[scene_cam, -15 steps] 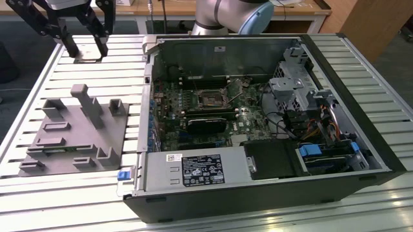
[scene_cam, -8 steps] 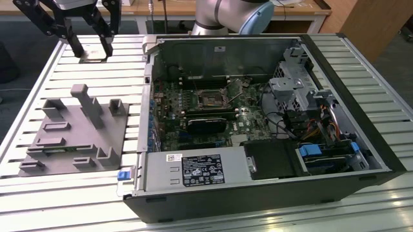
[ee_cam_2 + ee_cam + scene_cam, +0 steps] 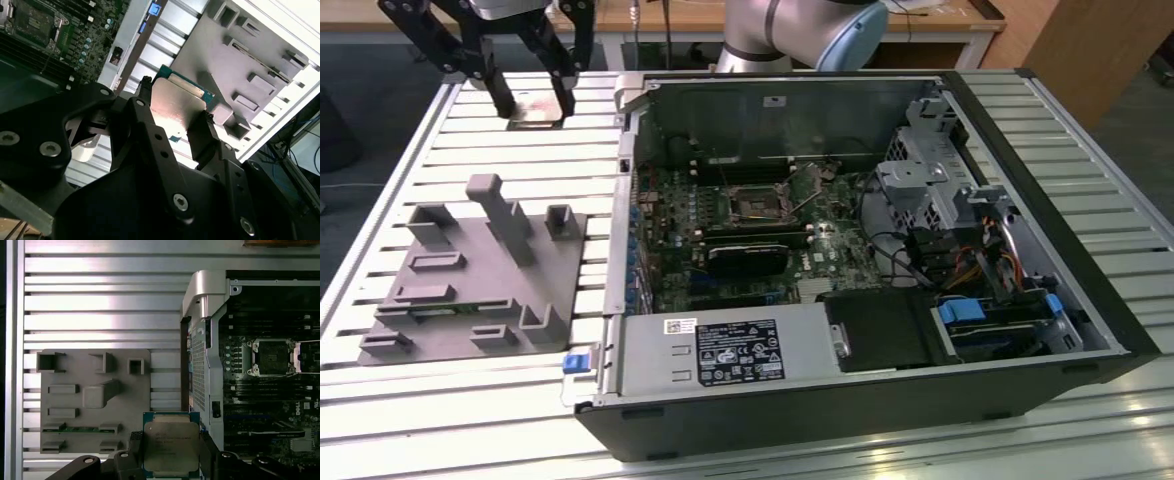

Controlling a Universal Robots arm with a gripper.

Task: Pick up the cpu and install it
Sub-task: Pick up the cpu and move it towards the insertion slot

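My gripper (image 3: 534, 110) hangs over the slatted table at the far part of the exterior view's left, shut on the cpu (image 3: 535, 121), a flat square chip held level between the two black fingers. In both wrist views the cpu (image 3: 171, 444) (image 3: 176, 100) shows its silvery lid and thin green edge, with a finger (image 3: 134, 447) pressed against each side. The open dark motherboard socket (image 3: 758, 203) (image 3: 270, 357) lies inside the computer case, well off to one side of the gripper (image 3: 171, 452).
A grey fixture plate (image 3: 467, 270) (image 3: 95, 400) with upright pegs and slots lies on the table beside the case. The open black computer case (image 3: 854, 250) has a raised metal wall (image 3: 202, 340) between gripper and socket. A black card (image 3: 747, 260) sits below the socket.
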